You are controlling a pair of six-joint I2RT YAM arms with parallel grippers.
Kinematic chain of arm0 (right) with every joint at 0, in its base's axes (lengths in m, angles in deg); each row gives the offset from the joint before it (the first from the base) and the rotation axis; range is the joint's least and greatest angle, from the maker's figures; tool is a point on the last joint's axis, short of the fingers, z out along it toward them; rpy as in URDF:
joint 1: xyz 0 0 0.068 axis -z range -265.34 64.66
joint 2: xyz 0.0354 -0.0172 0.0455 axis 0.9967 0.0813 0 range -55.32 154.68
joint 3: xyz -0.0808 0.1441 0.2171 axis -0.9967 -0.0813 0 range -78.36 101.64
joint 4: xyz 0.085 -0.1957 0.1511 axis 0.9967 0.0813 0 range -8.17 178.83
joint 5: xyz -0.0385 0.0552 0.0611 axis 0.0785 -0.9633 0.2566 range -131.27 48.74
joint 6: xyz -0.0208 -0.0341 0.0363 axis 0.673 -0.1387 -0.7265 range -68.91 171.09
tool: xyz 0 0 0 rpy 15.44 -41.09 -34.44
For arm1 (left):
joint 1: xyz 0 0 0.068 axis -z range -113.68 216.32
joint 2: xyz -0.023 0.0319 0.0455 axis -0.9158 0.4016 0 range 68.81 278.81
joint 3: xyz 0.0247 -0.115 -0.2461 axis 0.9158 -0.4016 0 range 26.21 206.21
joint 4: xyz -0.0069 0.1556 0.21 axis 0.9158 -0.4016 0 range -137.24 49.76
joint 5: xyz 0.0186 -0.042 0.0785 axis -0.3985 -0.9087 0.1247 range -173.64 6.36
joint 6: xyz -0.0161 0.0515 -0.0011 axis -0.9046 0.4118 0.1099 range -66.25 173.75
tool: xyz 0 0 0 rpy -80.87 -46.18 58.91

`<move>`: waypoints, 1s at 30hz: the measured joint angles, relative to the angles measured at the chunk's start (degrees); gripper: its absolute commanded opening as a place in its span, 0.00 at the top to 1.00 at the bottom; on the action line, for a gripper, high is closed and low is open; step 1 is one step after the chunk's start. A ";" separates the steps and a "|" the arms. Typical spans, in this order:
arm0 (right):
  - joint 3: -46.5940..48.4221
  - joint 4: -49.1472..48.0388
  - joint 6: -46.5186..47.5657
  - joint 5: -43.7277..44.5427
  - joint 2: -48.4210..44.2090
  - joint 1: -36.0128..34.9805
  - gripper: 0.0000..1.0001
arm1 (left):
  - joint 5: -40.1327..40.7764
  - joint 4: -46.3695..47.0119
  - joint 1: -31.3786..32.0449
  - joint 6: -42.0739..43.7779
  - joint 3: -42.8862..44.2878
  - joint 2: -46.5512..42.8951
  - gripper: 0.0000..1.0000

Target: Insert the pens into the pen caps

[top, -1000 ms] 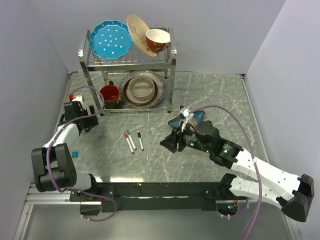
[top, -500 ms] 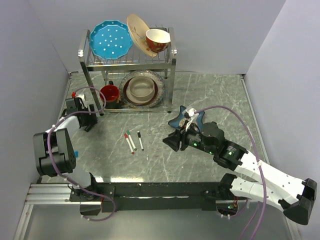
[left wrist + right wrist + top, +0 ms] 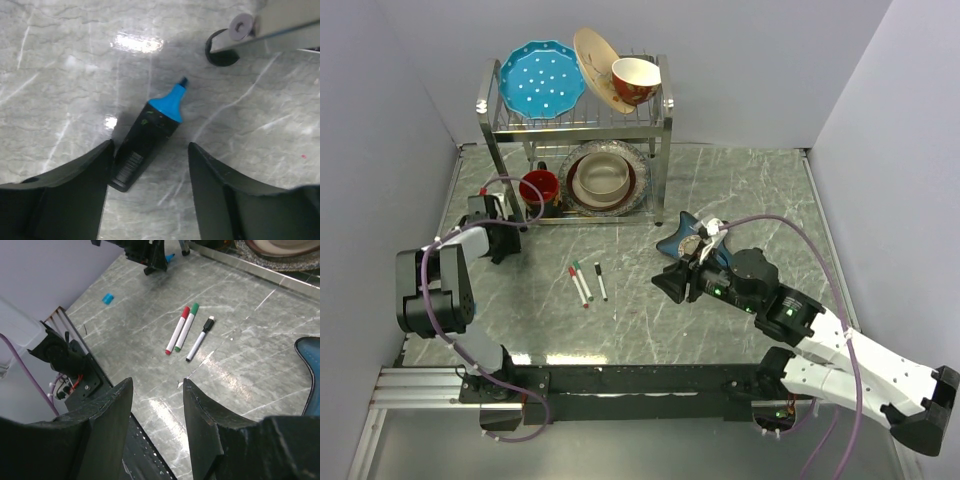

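Observation:
A short dark marker with a blue end [image 3: 150, 132] lies on the marble table beside a rack foot. My left gripper [image 3: 151, 150] is open around the marker's rear end; the left finger [image 3: 75, 190] sits right beside it and the right finger stands clear. From above, the left gripper [image 3: 505, 243] is low at the table's left. Three slim white pens lie side by side mid-table, with red [image 3: 579, 287], green [image 3: 583, 279] and black [image 3: 600, 282] ends. A small blue cap [image 3: 107, 298] lies near the left edge. My right gripper [image 3: 670, 283] hovers open and empty to the right of the pens.
A metal dish rack [image 3: 488, 130] with plates and bowls stands at the back, a red mug [image 3: 539, 186] under it. One rack foot [image 3: 222, 50] is close to the marker. A blue star-shaped object [image 3: 685, 228] lies behind the right gripper. Walls close in on both sides.
The left gripper has moved right, towards the rack foot, and its jaws have narrowed around the marker. The right arm has drifted slightly right and nearer, its jaws unchanged.

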State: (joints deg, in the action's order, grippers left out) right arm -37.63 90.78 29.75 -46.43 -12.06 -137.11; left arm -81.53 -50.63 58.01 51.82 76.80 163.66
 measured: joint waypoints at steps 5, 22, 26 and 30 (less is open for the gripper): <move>0.00 0.87 0.04 0.52 -2.03 0.00 0.48 | 1.86 -0.31 1.75 -0.96 0.02 0.00 0.48; 0.00 5.92 -0.22 2.03 -9.14 0.00 0.47 | 5.79 -3.10 4.13 -4.81 -2.58 -3.48 0.99; 0.04 6.47 -0.76 2.16 -9.46 0.00 0.44 | 5.29 -5.73 5.46 -6.58 -4.48 -9.62 0.99; 0.11 6.54 -1.57 2.16 -9.55 0.00 0.44 | 5.16 -6.05 5.44 -9.66 -4.48 -16.87 0.99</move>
State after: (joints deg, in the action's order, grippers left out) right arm -37.52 97.32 28.18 -44.27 -21.61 -137.11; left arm -76.37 -56.69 63.45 42.16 72.32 146.78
